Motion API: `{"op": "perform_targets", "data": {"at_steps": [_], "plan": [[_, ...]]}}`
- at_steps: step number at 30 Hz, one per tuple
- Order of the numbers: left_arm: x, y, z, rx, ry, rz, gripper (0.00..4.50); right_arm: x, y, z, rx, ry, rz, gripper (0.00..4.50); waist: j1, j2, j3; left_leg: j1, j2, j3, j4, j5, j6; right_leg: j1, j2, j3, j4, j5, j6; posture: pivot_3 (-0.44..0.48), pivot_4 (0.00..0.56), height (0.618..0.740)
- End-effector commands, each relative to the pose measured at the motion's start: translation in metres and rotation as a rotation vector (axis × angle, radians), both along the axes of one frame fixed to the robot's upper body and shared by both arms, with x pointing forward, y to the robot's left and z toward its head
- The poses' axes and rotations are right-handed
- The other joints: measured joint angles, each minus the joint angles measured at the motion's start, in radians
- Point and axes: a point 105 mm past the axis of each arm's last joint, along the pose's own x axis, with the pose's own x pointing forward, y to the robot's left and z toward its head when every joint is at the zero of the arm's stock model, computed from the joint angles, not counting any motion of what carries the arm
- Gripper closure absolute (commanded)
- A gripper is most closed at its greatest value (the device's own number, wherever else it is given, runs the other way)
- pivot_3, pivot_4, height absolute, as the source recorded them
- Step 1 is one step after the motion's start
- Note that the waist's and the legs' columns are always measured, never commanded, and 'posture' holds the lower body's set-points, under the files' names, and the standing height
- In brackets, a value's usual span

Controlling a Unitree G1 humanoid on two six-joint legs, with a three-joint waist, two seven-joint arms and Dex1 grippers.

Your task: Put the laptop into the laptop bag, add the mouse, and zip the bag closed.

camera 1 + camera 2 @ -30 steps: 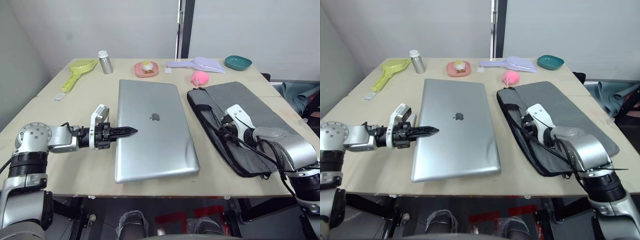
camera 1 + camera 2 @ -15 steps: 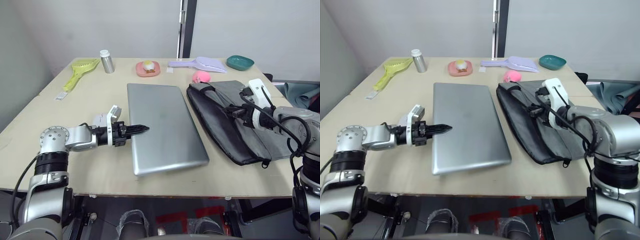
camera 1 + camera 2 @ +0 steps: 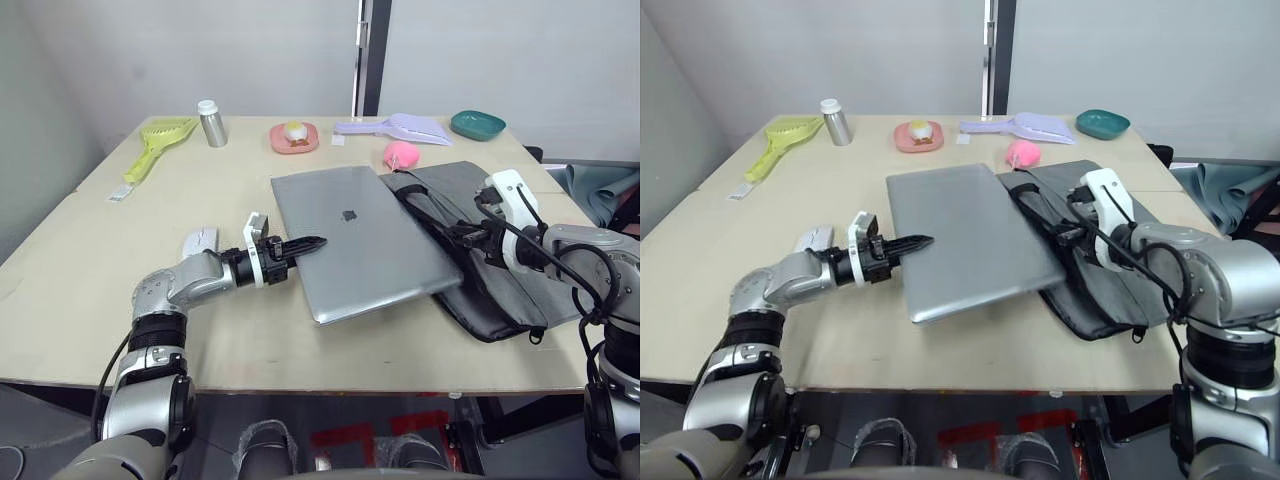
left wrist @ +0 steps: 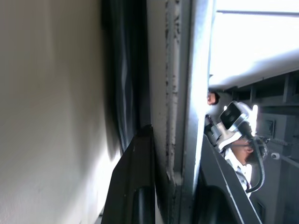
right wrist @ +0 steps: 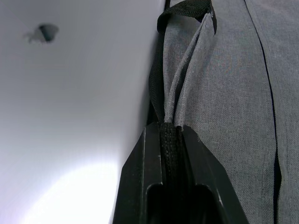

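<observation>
The silver-grey laptop (image 3: 365, 238) is gripped along its left edge by the left gripper (image 3: 305, 243), whose two black fingers are closed on the thin slab; in the left wrist view the metal edge (image 4: 180, 93) is seen clamped between them. The laptop is held lid-up and skewed above the wooden table (image 3: 120, 300), and its right side is laid over the near-left part of the laptop bag (image 3: 500, 290), against the bag's open black-edged mouth. Whether any of it is already inside cannot be told.

The grey bag lies flat at the right of the table. One of its black strap handles (image 5: 170, 140) is pinched in the closed fingers of the right gripper (image 3: 462, 232), and the fabric below it is drawn up into a fold. The second handle (image 3: 415, 197) lies near the laptop's far right corner.

The white mouse (image 3: 199, 240) rests on the table just beside the left forearm, well apart from the bag.

Just beyond the bag, a pink plush toy (image 3: 401, 153) sits on the table. Along the far edge are seen a yellow-green scoop (image 3: 158, 140), a metal bottle with a white cap (image 3: 210, 124), a pink dish (image 3: 294, 140) with a small pale item in it, a lilac scoop (image 3: 400, 127) and a teal dish (image 3: 476, 124) whose contents cannot be seen.
</observation>
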Motion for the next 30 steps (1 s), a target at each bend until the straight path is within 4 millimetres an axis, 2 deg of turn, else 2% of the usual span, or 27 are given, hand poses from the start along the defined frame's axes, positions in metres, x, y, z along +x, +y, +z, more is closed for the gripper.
{"op": "perform_targets", "data": {"at_steps": [1, 8, 16, 21, 25, 30], "plan": [[-0.007, -0.006, 0.027, -0.117, -0.105, -0.04, 4.17, 0.001, 0.006, 0.021, -0.006, -0.1, 0.018, 4.13, 0.0, 0.0, 0.0, 0.0, 0.0, 0.0, 0.0, 0.0, 0.0, 0.0, 0.0, 0.0, 0.0, 0.0, 0.0, 0.0, 0.15, 0.74], [-0.006, -0.015, 0.02, -0.08, -0.081, -0.009, 4.17, -0.003, 0.024, 0.03, 0.049, -0.12, 0.067, 4.13, -0.002, 0.0, 0.0, 0.0, 0.0, 0.0, 0.0, 0.0, 0.0, 0.0, 0.0, 0.0, 0.0, 0.0, 0.001, 0.0, 0.15, 0.74], [-0.004, -0.019, 0.023, -0.1, -0.084, 0.022, 4.17, -0.007, 0.04, 0.024, 0.118, -0.122, 0.097, 4.13, -0.002, 0.0, 0.0, 0.0, 0.0, 0.0, 0.001, 0.0, 0.0, 0.0, 0.0, 0.0, 0.0, 0.001, 0.001, 0.0, 0.15, 0.74], [-0.002, -0.021, 0.027, -0.114, -0.088, 0.028, 4.17, -0.012, 0.06, 0.02, 0.18, -0.122, 0.155, 4.13, -0.006, 0.0, 0.0, 0.0, 0.0, 0.0, 0.001, 0.0, 0.0, 0.0, 0.0, 0.001, 0.0, 0.001, 0.002, 0.0, 0.15, 0.74], [-0.003, -0.026, 0.027, -0.121, -0.088, 0.007, 4.17, -0.017, 0.087, 0.015, 0.25, -0.108, 0.218, 4.13, -0.006, 0.0, 0.0, 0.0, 0.0, 0.0, 0.001, 0.0, 0.0, 0.0, 0.0, 0.001, 0.0, 0.001, 0.002, 0.0, 0.15, 0.74], [-0.011, -0.025, 0.023, -0.093, -0.098, -0.067, 4.17, -0.023, 0.109, 0.006, 0.298, -0.065, 0.271, 4.13, -0.006, 0.0, 0.0, 0.0, 0.0, 0.0, 0.0, 0.0, 0.0, 0.0, 0.0, 0.0, -0.001, 0.002, 0.003, 0.0, 0.15, 0.74]]}}
